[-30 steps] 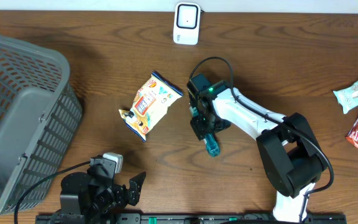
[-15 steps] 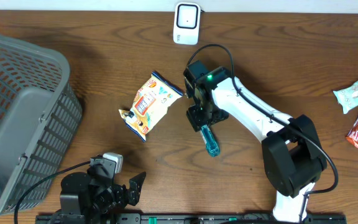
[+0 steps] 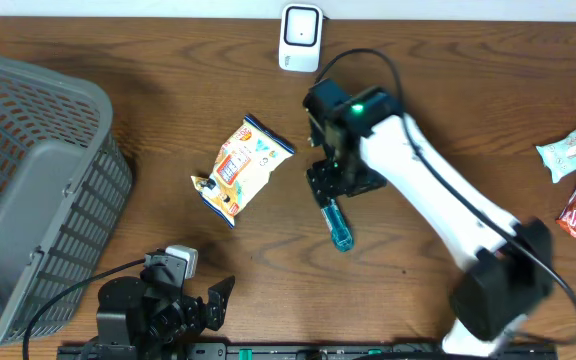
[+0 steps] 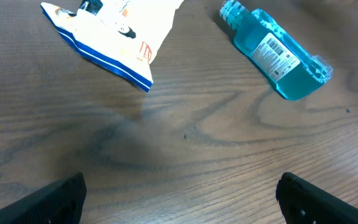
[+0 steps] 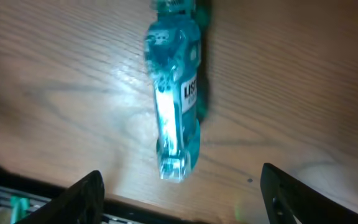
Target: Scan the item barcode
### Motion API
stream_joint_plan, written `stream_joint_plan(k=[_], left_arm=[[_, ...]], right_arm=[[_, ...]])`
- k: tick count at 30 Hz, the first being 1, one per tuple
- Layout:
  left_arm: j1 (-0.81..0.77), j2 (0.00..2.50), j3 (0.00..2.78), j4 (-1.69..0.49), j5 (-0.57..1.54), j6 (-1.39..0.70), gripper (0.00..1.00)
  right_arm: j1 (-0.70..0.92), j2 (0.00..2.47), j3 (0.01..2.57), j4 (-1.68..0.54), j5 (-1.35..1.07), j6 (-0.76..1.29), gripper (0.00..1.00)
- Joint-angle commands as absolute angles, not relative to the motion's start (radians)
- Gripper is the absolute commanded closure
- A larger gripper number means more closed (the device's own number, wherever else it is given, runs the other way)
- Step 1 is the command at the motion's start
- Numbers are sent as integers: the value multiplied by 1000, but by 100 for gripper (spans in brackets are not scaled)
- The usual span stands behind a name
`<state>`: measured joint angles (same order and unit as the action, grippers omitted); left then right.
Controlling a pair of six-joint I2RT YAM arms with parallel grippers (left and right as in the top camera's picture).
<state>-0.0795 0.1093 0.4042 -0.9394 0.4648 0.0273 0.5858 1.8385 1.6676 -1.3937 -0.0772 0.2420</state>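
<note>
Blue bottle (image 3: 339,228) lying on the wooden surface (image 3: 468,120) beneath the right arm (image 3: 438,190).
Left fingers (image 4: 55,199), near left, are spread open, empty, well apart from it. The bottle lies centre, long axis far-to-near, cap far. Right fingers (image 5: 87,198) are open, raised above it without gripping, clearly nearer.

right fingers (image 5: 87,198): lifted off, spread wider | blue bottle (image 3: 339,226): let go, lying free

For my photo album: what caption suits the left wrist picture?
A blue bottle lies barcode-up beside a snack bag on the table, before the open left pincer.
</note>
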Motion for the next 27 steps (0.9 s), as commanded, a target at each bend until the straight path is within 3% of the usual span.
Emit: stream_joint_plan(k=[1, 5, 11, 18, 25, 27], left_arm=[[-78, 107, 413, -942, 459, 37, 2], [-78, 107, 413, -942, 459, 37, 2], [-78, 107, 413, -942, 459, 37, 2], [-78, 107, 413, -942, 459, 37, 2], [-78, 107, 413, -942, 460, 37, 2], [-78, 107, 413, -942, 459, 37, 2]], right_arm=[[599, 1697, 1626, -1381, -2, 340, 22], [648, 1571, 1389, -1202, 35, 397, 19], [727, 1539, 1111, -919, 85, 511, 24], [798, 1538, 1009, -805, 234, 577, 24], [799, 1538, 838, -595, 294, 660, 29], [799, 1538, 802, -536, 313, 693, 35]])
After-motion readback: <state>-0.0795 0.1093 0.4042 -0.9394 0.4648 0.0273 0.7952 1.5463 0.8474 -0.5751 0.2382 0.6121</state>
